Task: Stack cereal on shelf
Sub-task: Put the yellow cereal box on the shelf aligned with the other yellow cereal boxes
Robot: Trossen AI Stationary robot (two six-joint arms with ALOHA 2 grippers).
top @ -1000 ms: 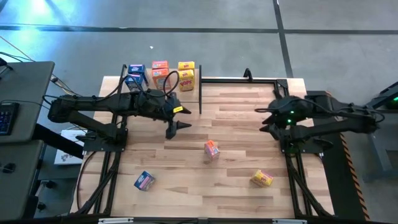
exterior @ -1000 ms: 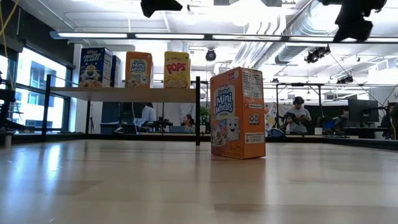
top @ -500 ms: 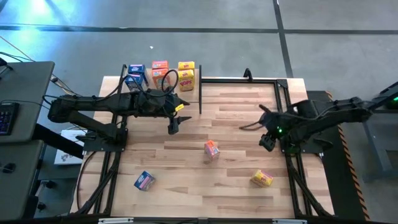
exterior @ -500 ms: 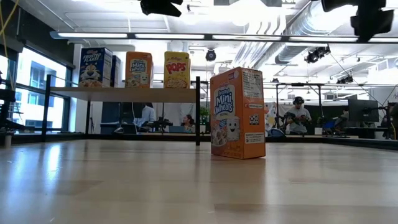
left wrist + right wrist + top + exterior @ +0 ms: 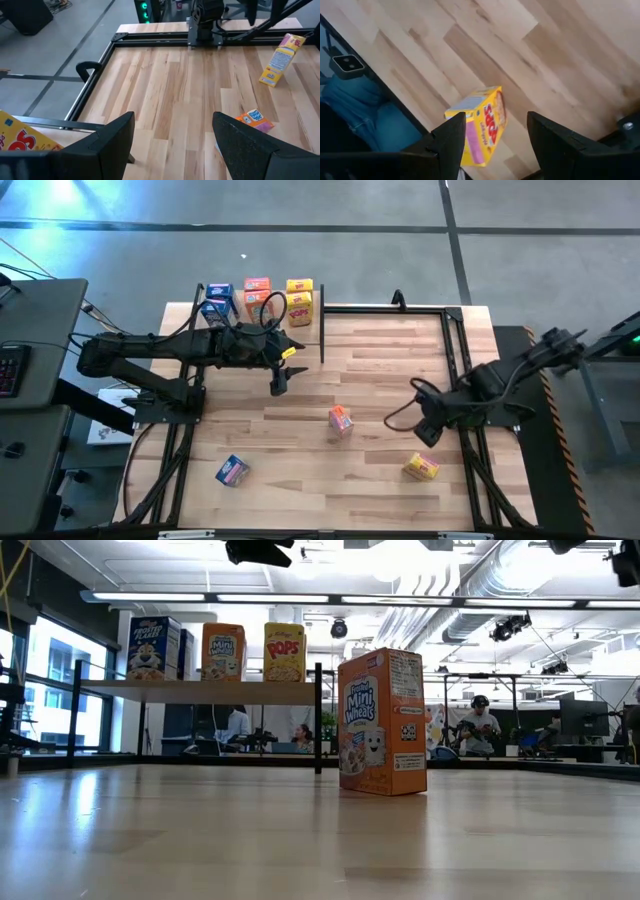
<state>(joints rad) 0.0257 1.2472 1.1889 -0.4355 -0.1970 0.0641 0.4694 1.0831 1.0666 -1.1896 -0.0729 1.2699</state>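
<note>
The shelf [image 5: 200,690] stands at the table's far left and carries several blue, orange and yellow cereal boxes [image 5: 258,298]. An orange box [image 5: 341,420] stands upright on its bottom end at mid-table. A yellow box [image 5: 421,468] lies near the right front and also shows in the right wrist view [image 5: 480,125]. A blue box [image 5: 232,471] lies at the left front. My left gripper [image 5: 278,380] is open and empty, in the air in front of the shelf. My right gripper [image 5: 428,430] is open, above and just far of the yellow box.
A black metal frame [image 5: 400,307] runs along the table's far and right edges. In the left wrist view the orange box [image 5: 255,120] and the yellow box [image 5: 282,60] lie ahead on bare wood. People sit in the room [image 5: 480,725] beyond the table.
My right gripper has swung from the far right of the table toward the near edge and down toward the yellow box, tipping to face the table. The boxes have stayed where they were.
</note>
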